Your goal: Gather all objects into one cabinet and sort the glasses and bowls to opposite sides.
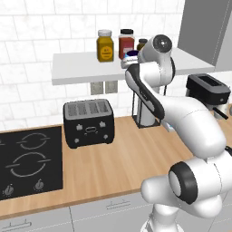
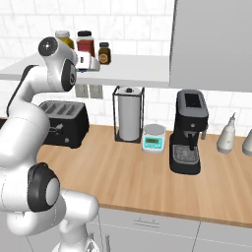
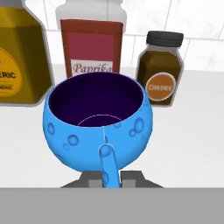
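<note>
Your claw is clamped on the handle of the blue cup, the two dark tips pinching it from either side, which keeps the bowl of the cup upright and facing away from the hand. That cup sits on, or just above, the white wall shelf; I cannot tell whether it touches the board. Gripping by the handle makes sense here, since the round body looks too wide for the jaws. Just behind the cup stand three spice jars: the yellow jar to one side, the paprika jar straight behind, and the small brown jar on the other side, all near enough to knock if you push forward. Farther below, on the wooden counter, the toaster and paper towel holder stand under the shelf, so draw back before you lower.
</note>
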Controlling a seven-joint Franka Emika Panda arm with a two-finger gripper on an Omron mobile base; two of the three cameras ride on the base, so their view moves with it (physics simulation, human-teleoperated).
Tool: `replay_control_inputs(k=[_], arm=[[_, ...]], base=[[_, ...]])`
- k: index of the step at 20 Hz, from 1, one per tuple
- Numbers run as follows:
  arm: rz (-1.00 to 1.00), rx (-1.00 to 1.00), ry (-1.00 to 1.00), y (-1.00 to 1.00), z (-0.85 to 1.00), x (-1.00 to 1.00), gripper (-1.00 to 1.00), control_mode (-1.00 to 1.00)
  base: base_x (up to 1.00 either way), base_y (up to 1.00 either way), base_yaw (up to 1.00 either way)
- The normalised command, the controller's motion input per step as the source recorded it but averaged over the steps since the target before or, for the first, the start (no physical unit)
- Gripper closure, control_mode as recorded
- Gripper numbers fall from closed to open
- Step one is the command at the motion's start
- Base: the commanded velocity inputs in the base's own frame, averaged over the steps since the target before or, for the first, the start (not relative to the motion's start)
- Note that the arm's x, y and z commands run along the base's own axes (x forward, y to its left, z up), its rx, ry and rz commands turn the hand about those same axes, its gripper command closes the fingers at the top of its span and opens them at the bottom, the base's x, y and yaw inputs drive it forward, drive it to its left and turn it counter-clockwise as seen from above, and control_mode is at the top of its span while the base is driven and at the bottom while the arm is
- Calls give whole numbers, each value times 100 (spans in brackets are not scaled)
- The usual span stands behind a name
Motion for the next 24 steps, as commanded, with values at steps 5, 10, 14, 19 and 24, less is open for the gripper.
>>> replay_control_inputs(k=[5, 10, 14, 19, 24], arm=[[0, 0, 0, -1, 17, -3, 100, -100], [0, 0, -5, -12, 45, -40, 100, -100], [0, 0, -4, -8, 35, -61, 100, -100], [0, 0, -3, -2, 29, -65, 100, -100], [0, 0, -7, 0, 29, -68, 100, -100]], base=[[0, 0, 0], [0, 0, 0], [0, 0, 0], [0, 0, 0], [0, 0, 0]])
